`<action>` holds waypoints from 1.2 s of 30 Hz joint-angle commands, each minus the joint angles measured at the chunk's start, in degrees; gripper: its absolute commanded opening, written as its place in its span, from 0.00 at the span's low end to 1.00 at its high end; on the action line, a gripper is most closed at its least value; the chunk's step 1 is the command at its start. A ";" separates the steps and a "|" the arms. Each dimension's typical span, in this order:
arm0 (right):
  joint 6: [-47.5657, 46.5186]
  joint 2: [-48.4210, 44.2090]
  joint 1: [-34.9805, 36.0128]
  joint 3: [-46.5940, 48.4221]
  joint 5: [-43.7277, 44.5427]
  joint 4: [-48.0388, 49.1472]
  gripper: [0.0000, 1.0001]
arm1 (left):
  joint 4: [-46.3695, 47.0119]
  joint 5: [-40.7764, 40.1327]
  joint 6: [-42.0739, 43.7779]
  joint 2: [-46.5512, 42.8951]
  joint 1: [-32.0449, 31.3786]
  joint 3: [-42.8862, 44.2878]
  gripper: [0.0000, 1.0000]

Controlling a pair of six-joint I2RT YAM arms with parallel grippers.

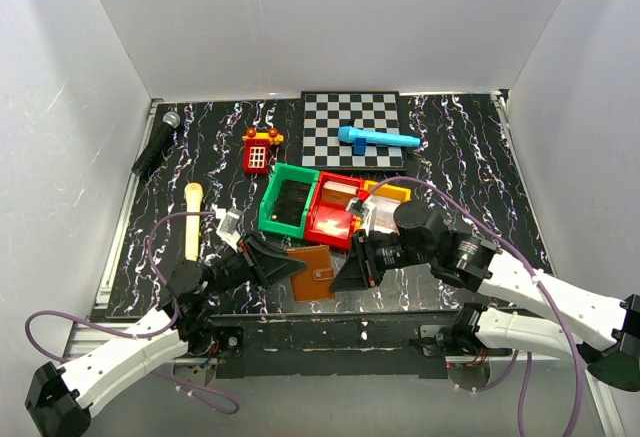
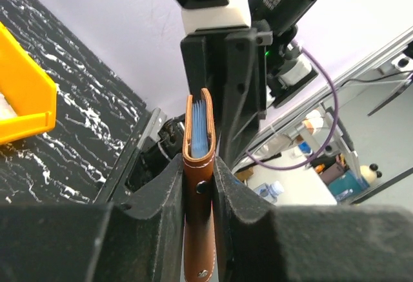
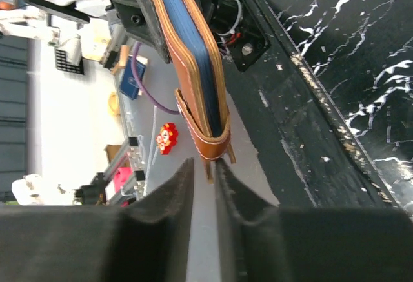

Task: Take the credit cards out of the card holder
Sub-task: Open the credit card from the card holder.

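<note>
The card holder [image 1: 314,272], a brown leather wallet, is held on edge well above the table's near edge. My left gripper [image 1: 280,265] is shut on it; in the left wrist view both pads press its covers [image 2: 199,191] and the left gripper [image 2: 199,166] is filled by it. Blue inner edges [image 2: 200,133] show between the covers. The credit cards are hidden inside. My right gripper [image 1: 352,269] faces the wallet's other end. In the right wrist view the card holder [image 3: 193,82] hangs just past the right gripper [image 3: 203,166], whose jaws stand slightly apart, with a thin strap end [image 3: 210,169] at the tips.
Green bin [image 1: 288,202], red bin [image 1: 335,212] and orange bin [image 1: 392,194] stand just behind the wallet. Farther back are a chessboard [image 1: 352,129] with a blue toy microphone [image 1: 375,138], a red toy phone [image 1: 258,152], a black microphone [image 1: 157,145] and a pale handle [image 1: 193,219].
</note>
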 commanded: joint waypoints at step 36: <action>-6.30 29.82 22.10 49.23 70.04 -43.76 0.59 | -69.96 -33.43 1.68 25.10 -7.59 49.15 0.00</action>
